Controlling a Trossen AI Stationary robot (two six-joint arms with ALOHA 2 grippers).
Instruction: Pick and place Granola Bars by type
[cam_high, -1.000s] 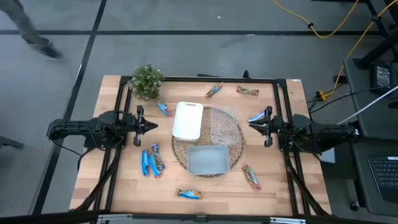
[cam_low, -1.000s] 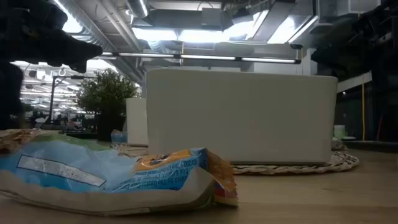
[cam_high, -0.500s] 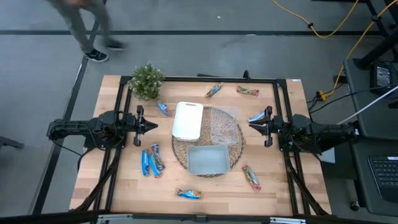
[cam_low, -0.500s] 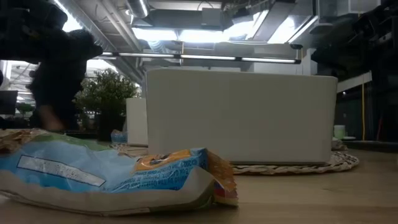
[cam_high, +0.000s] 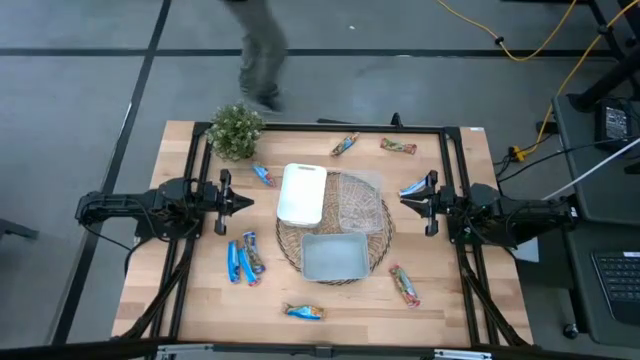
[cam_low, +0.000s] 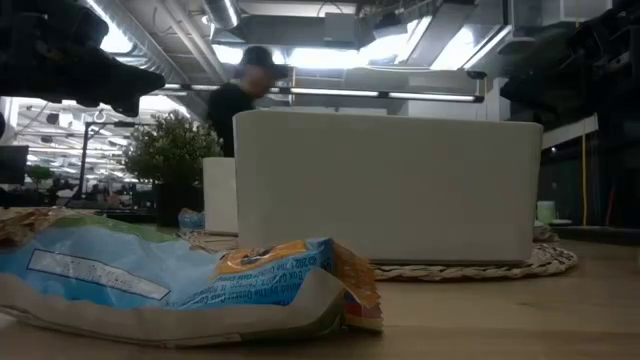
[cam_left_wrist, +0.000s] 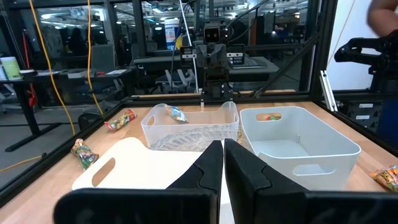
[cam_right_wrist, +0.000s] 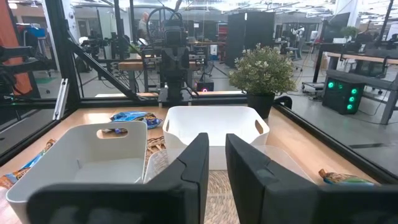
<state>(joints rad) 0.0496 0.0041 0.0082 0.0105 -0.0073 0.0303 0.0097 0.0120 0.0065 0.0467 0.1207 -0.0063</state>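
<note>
Several granola bars lie scattered on the wooden table (cam_high: 200, 300): three at the front left, one blue (cam_high: 263, 175) near the plant, two (cam_high: 344, 145) (cam_high: 398, 147) at the back, one (cam_high: 404, 285) at the front right, one (cam_high: 303, 312) at the front edge. Another blue bar (cam_high: 415, 187) lies just beside my right gripper (cam_high: 405, 200) (cam_right_wrist: 217, 146), whose fingers stand slightly apart with nothing between them. My left gripper (cam_high: 245, 202) (cam_left_wrist: 223, 149) is shut and empty, left of the white bin (cam_high: 301, 193). The low view has the front blue bar (cam_low: 180, 285) at its lower left.
A woven mat (cam_high: 285, 245) in the middle carries the white bin, a clear bin (cam_high: 362, 205) and a grey bin (cam_high: 333, 257). A potted plant (cam_high: 237, 130) stands at the back left. A person (cam_high: 258, 60) walks behind the table. A black frame (cam_high: 330, 128) edges the back.
The person has walked from left to right behind the table. Neither arm nor any bar has moved.
</note>
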